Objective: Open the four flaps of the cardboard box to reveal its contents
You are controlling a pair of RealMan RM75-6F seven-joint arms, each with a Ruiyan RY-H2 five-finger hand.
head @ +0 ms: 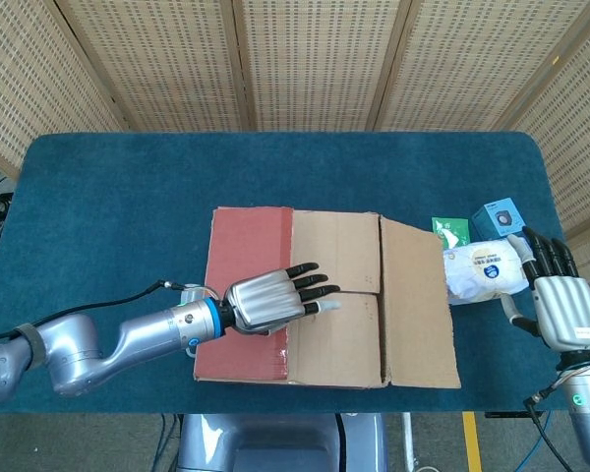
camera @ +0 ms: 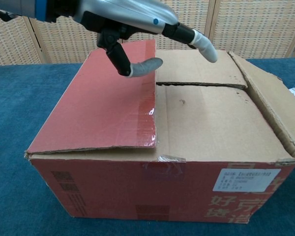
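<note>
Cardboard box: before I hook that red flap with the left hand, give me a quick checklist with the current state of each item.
1. Left hand over the cardboard box, fingers spread, holding nothing: ok.
2. Fingertips past the free edge of the red flap and above the brown inner flaps: ok for reaching the edge.
3. Fingers under the red flap's edge: not ok, the chest view shows them above it.
4. Tape along the red flap's edge cut loose: cannot tell.
5. Right flap already partly raised: ok.
6. Right hand off the box, next to the white packet: ok; contact with the packet cannot tell.
</note>
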